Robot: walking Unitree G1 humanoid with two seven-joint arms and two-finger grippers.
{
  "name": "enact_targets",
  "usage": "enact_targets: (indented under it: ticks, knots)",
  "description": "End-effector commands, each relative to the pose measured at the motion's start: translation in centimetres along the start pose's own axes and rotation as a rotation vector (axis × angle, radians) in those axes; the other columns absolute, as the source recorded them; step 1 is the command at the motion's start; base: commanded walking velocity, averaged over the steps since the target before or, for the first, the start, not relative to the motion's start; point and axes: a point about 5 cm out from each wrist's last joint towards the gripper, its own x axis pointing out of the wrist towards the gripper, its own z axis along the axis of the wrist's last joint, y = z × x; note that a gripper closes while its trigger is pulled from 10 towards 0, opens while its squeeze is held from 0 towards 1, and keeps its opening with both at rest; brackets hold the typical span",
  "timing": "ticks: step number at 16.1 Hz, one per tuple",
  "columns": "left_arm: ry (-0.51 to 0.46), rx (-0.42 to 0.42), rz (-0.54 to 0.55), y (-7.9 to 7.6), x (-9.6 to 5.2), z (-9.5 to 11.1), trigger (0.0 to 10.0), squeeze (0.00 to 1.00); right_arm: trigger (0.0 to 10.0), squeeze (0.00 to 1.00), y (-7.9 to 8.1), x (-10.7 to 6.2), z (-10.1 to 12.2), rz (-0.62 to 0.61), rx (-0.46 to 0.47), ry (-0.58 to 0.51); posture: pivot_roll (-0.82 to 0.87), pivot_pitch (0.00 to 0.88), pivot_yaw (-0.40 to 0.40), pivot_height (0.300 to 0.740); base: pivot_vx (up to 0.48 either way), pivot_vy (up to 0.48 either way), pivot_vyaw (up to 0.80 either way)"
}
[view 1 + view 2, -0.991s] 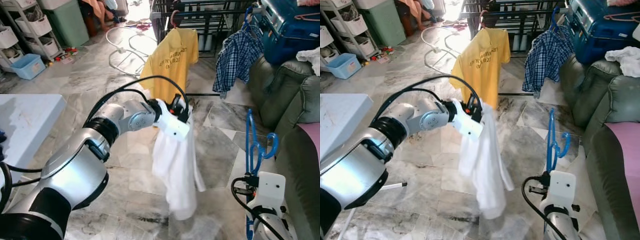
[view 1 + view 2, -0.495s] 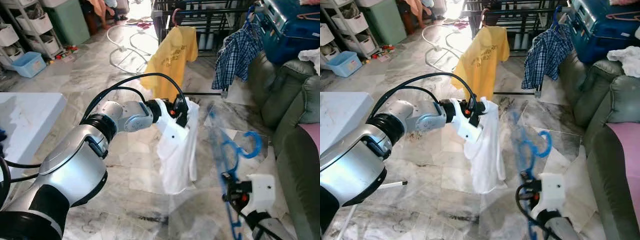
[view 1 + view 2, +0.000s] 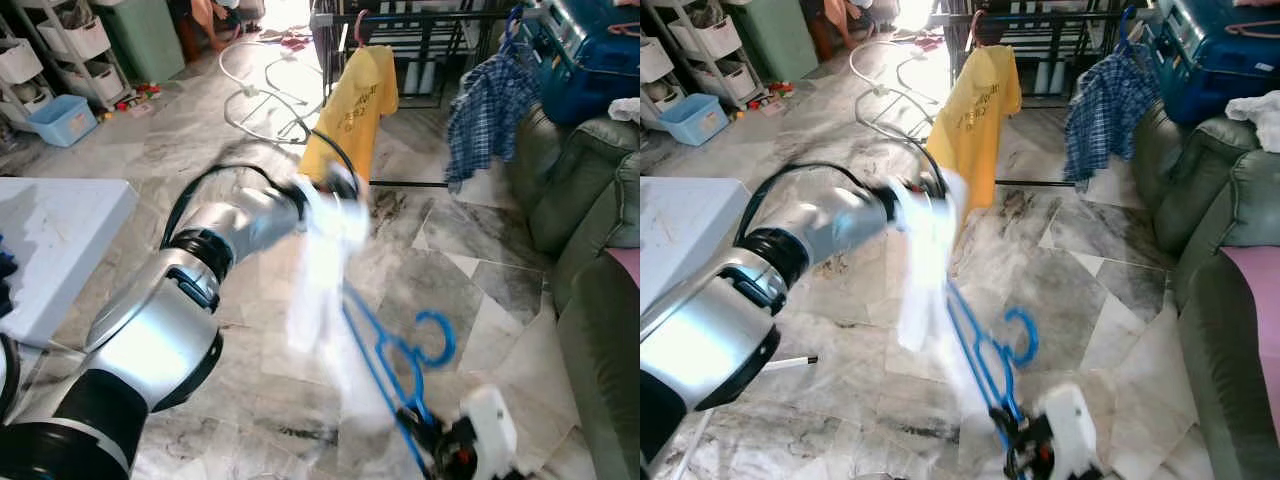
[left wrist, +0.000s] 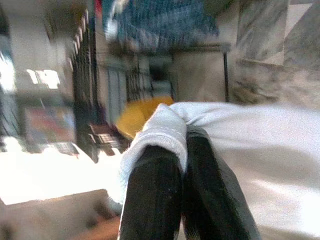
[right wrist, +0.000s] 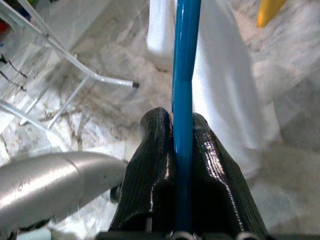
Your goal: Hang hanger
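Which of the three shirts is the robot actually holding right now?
The white shirt, pinched between the left gripper's fingers and hanging over the floor. The yellow shirt and the blue plaid shirt both hang on the black rack behind.

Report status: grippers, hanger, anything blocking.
Left gripper shut on white garment, held up, blurred. Right gripper shut on blue hanger, its end angled at the garment. Yellow shirt on rack behind; nothing between.

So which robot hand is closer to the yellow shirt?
The left. Its gripper, shut on the white cloth, is just in front of the yellow shirt. The right gripper, holding the blue hanger, is lower, nearer the robot.
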Motion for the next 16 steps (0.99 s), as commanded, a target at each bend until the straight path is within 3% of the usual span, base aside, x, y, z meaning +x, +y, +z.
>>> enact_targets:
  ticks: [1,2,4,5,7,8,9,13,14,16]
  knots:
    - [0.127,-0.491,-0.032,-1.2,0.0,-1.4,10.0,0.0,10.0,0.0,-1.2,0.2,-0.3,-0.095,-0.029,0.031,0.0,0.129,0.103,0.74,0.0,0.0,0.0]
    - [0.18,-0.67,-0.016,-1.8,0.1,-1.7,10.0,0.0,10.0,0.0,-2.1,0.3,-0.5,-0.169,-0.043,0.043,-0.01,0.13,0.102,0.74,0.0,0.0,0.0]
    - [0.259,-0.875,0.055,-2.9,0.2,-1.9,10.0,0.0,10.0,0.0,-3.8,0.5,-0.6,-0.297,-0.043,0.055,-0.01,0.129,0.101,0.74,0.0,0.0,0.0]
    - [0.301,-1.012,0.123,-3.4,0.5,-1.6,10.0,0.0,10.0,0.0,-4.1,0.8,0.0,-0.334,-0.048,0.028,0.0,0.129,0.099,0.74,0.0,0.0,0.0]
    - [0.36,-1.181,0.164,-4.1,0.9,-1.0,10.0,0.0,10.0,0.0,-4.1,1.4,0.7,-0.346,-0.056,-0.001,0.0,0.126,0.097,0.74,0.0,0.0,0.0]
    - [0.37,-1.219,0.16,-4.3,1.0,-0.8,10.0,0.0,10.0,0.0,-4.0,1.5,0.7,-0.344,-0.056,-0.001,0.0,0.126,0.097,0.74,0.0,0.0,0.0]
    - [0.384,-1.314,0.135,-4.5,1.4,0.2,10.0,0.0,10.0,0.0,-3.7,2.2,0.7,-0.334,-0.065,0.003,0.0,0.123,0.098,0.74,0.0,0.0,0.0]
    - [0.404,-1.352,0.123,-4.5,1.9,1.2,10.0,0.0,10.0,0.0,-3.7,2.7,0.5,-0.348,-0.076,0.011,0.0,0.119,0.103,0.74,0.0,0.0,0.0]
    - [0.282,-1.36,0.055,-4.2,2.1,1.9,10.0,0.0,10.0,0.0,-3.7,2.7,0.4,-0.351,-0.076,0.012,0.0,0.117,0.107,0.74,0.0,0.0,0.0]
    - [0.012,-1.507,-0.069,-3.1,2.3,3.1,10.0,0.0,10.0,0.0,-4.0,2.4,0.3,-0.37,-0.074,0.013,-0.01,0.117,0.109,0.74,0.0,0.0,0.0]
